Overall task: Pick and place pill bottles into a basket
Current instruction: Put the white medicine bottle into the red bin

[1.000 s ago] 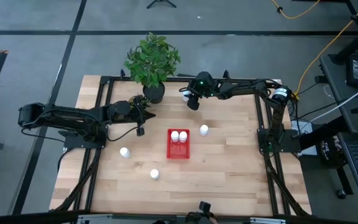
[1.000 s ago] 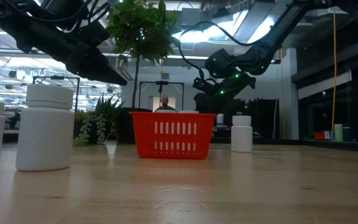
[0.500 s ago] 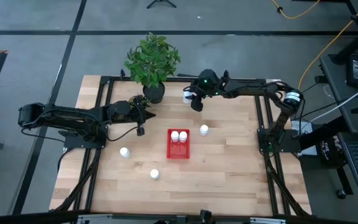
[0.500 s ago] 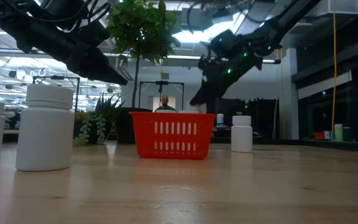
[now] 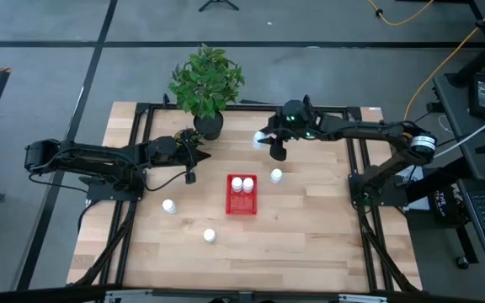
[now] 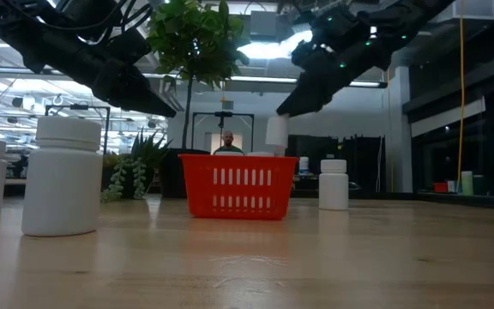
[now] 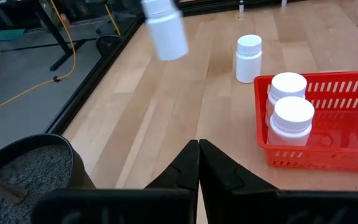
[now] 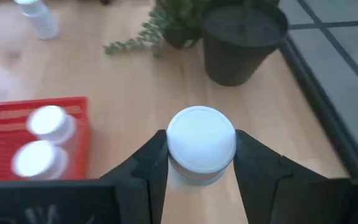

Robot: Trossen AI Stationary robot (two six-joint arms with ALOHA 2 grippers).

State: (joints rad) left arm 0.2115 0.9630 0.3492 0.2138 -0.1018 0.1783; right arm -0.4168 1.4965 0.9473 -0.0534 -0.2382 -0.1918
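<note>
Pill bottle (image 8: 201, 144) pinched in right fingers (image 8: 257, 165) above the table, left fingers (image 7: 199, 163) pressed together near plant pot (image 5: 209, 126)

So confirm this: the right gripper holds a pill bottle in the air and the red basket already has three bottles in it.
Not quite. The basket has two bottles, not three, as the high view shows. The right gripper does hold a pill bottle in the air.

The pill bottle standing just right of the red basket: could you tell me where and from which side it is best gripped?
Probably from straight above, closing on the cap or upper body of the pill bottle. It stands upright, its round sides suit two fingers, and it is apart from the basket, leaving room around it.
</note>
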